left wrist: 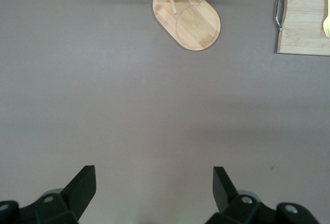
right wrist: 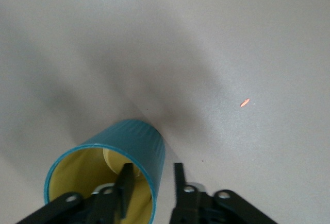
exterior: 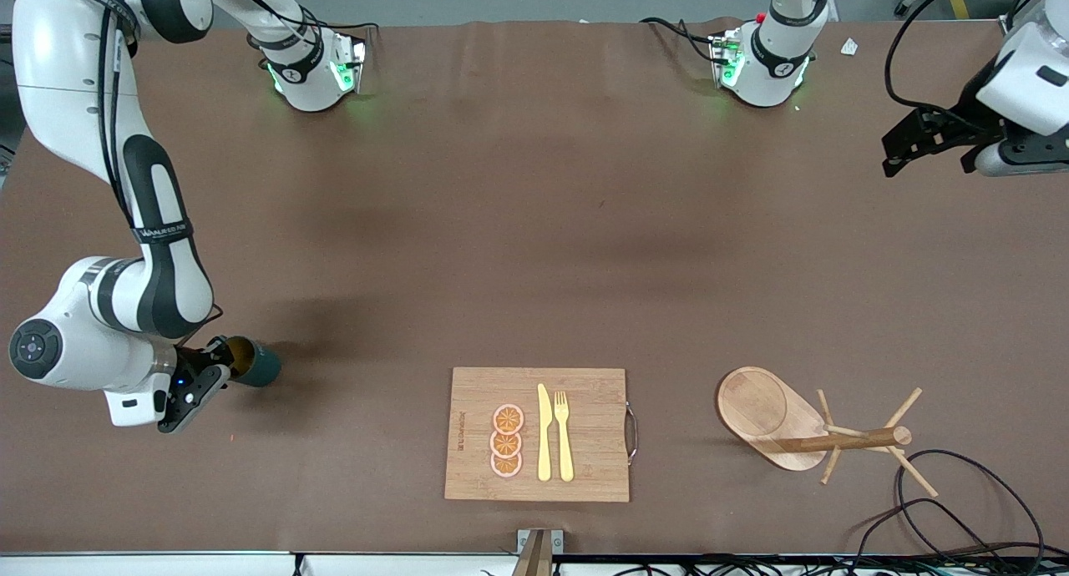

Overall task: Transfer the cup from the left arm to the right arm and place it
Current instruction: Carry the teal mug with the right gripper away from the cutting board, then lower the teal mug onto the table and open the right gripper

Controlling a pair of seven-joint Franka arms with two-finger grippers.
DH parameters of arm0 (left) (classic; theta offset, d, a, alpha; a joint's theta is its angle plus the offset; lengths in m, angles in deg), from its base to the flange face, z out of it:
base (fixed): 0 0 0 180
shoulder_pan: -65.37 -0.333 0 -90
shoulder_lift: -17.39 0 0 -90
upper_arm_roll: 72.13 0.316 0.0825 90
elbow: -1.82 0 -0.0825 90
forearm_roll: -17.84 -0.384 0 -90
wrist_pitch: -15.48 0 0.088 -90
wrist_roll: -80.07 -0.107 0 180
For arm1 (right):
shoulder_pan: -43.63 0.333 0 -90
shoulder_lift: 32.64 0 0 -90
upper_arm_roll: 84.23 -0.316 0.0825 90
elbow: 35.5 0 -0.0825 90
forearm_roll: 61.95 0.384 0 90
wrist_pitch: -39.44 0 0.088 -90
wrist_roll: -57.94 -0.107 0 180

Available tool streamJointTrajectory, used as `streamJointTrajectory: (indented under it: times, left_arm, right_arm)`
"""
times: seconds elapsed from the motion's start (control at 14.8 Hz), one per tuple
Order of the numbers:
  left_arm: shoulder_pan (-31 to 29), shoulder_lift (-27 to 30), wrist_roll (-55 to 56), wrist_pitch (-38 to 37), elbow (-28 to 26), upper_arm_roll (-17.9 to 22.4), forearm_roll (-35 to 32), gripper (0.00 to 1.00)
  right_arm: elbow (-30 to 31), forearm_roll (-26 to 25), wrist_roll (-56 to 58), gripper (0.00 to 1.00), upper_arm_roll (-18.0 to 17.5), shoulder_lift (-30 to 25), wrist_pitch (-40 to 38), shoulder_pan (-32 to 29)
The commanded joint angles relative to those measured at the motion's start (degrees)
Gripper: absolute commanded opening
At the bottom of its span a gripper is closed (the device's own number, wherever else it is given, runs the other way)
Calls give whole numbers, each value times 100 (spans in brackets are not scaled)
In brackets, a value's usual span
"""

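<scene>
The teal cup point(exterior: 264, 367) with a mustard inside rests on the table near the right arm's end, level with the cutting board; its handle is hidden. In the right wrist view the cup point(right wrist: 140, 142) shows its open mouth. My right gripper point(exterior: 227, 364) is at the cup's rim. There my right gripper point(right wrist: 152, 171) straddles the wall, one finger inside and one outside, with a small gap on each side, so it is open. My left gripper point(exterior: 927, 164) waits open and empty, raised over the left arm's end of the table; it also shows in the left wrist view point(left wrist: 154, 176).
A wooden cutting board point(exterior: 585, 467) with orange slices point(exterior: 506, 441), a knife and a fork point(exterior: 564, 434) lies near the front edge. A wooden mug tree point(exterior: 802, 430) on an oval base stands beside it toward the left arm's end. Black cables point(exterior: 960, 509) lie near it.
</scene>
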Motion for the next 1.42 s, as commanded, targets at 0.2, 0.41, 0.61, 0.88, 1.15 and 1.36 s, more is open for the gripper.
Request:
streamJointTrajectory:
  times: [0.2,0.41,0.61,0.88,1.15,1.36]
  left_arm:
    - [-61,68,-218,-301,134,-8,-43,100]
    - [-61,33,-313,-364,196,-8,-69,100]
    - [-53,-2,-455,-364,213,-17,-78,100]
    - [-61,-37,-455,-355,222,-8,-104,100]
    - [-202,-37,-542,-364,213,-17,-113,100]
    - [-263,-90,-639,-355,231,-8,-95,100]
  right_arm:
    - [-338,-51,-1616,100,-71,-406,-486,-16]
    - [-321,-60,-2761,100,-71,-951,-1031,19]
    - [-268,-60,-3614,100,-71,-1496,-1804,10]
    - [-268,-69,-4923,100,-62,-2242,-2587,-42]
    - [-75,-130,-5462,100,-79,-3069,-3010,-7]
    - [198,-287,-5462,100,-105,-3763,-3019,19]
